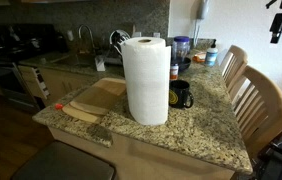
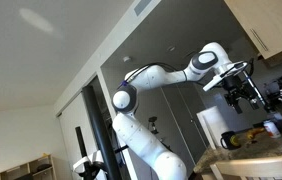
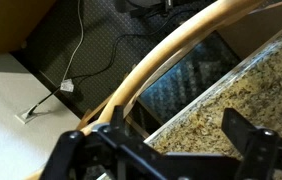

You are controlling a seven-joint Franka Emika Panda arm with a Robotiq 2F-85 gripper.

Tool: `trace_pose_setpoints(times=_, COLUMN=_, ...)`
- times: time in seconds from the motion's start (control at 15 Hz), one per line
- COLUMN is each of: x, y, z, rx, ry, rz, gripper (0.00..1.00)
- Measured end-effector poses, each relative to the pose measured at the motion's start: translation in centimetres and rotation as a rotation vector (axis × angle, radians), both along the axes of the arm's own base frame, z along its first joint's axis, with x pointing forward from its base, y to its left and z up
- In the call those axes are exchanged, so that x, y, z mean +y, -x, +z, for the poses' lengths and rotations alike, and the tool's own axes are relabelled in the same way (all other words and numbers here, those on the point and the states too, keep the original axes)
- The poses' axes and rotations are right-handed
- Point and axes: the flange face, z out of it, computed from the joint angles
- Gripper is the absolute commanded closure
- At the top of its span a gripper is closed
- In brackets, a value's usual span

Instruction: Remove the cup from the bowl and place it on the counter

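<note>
one gripper (image 1: 281, 24) hung high in an exterior view, well above the counter (image 1: 211, 125) and off past its edge. far below the jaws and to one side stood a paper towel roll (image 1: 146, 80), with a black mug (image 1: 181, 95) just beside it and a blue-topped container (image 1: 181, 46) further back. the cup could not be picked out. it was probably hidden behind the roll or lost in the dark clutter past the mug. a dark bowl could be made out just behind the mug.

in an exterior view from low down, the gripper (image 2: 243, 88) sat at the end of the white arm (image 2: 161, 75), well above the counter's rim. the gap between the jaws was too small to read there.

in the wrist view the fingers (image 3: 76, 150) stood spread wide with nothing between them. under the jaws ran the curved wooden back of a chair (image 3: 171, 60), with granite on one side and floor (image 3: 21, 90) with cables on the other.

the cup would likely handle as light and stiff, with slick walls, and it could break if it is glass. having no handle, it looked best taken at the rim, one finger inside and one outside, then lifted straight up.
</note>
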Motion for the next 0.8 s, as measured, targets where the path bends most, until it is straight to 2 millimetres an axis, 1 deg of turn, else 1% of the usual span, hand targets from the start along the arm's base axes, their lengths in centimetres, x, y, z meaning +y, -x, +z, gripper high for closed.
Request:
trace_pose_setpoints(times=0.67, x=0.0, y=0.0, z=0.1, rx=-0.002, ry=0.000, rz=-0.001, gripper=0.00)
trace_pose_setpoints(times=0.73, x=0.2, y=-0.2, z=0.5, rx=-0.015, ry=-0.006, rz=-0.002, gripper=0.00)
trace_pose_setpoints(times=0.8, x=0.6, y=-0.7, z=1.5, rx=-0.040, ry=-0.013, rz=-0.006, gripper=0.00)
